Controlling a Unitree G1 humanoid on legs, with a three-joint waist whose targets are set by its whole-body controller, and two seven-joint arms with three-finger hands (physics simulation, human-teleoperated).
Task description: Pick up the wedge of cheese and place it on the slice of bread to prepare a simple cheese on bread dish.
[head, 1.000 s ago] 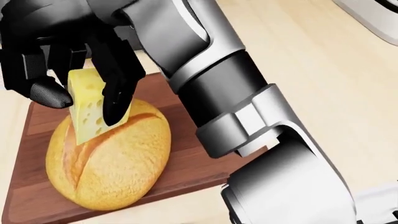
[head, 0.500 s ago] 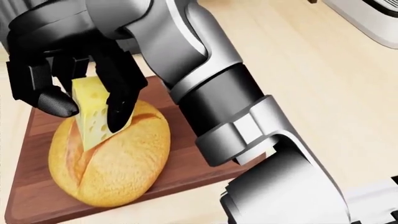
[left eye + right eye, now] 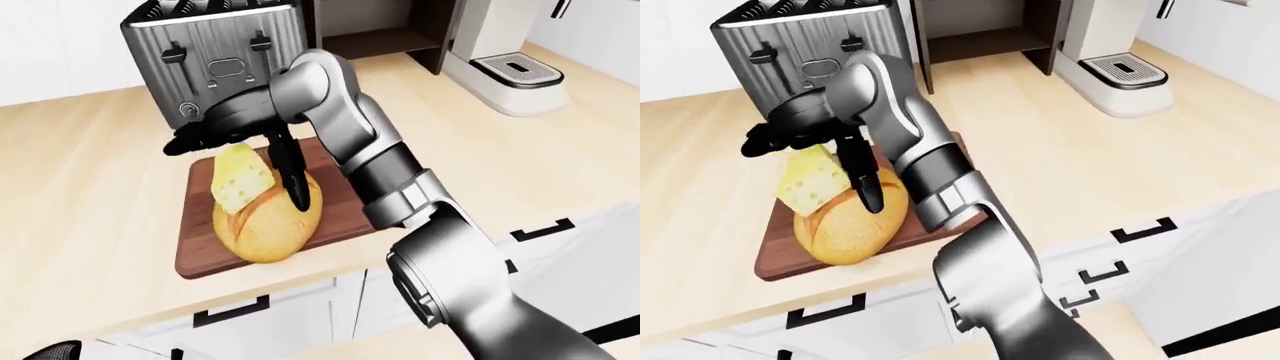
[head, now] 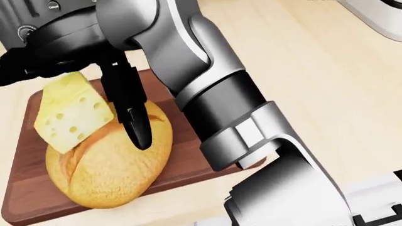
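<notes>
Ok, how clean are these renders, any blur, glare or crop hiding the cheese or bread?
Head view: sharp, evenly lit; the right hand crosses the bread but leaves the cheese wedge clear; the cutting board is cropped. Left-eye view: soft sheen on the toaster, no washout. Right-eye view: equally crisp.

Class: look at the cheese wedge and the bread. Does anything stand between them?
Nothing visible does. The cheese wedge already leans on the bread, and the right hand has opened above it.
</notes>
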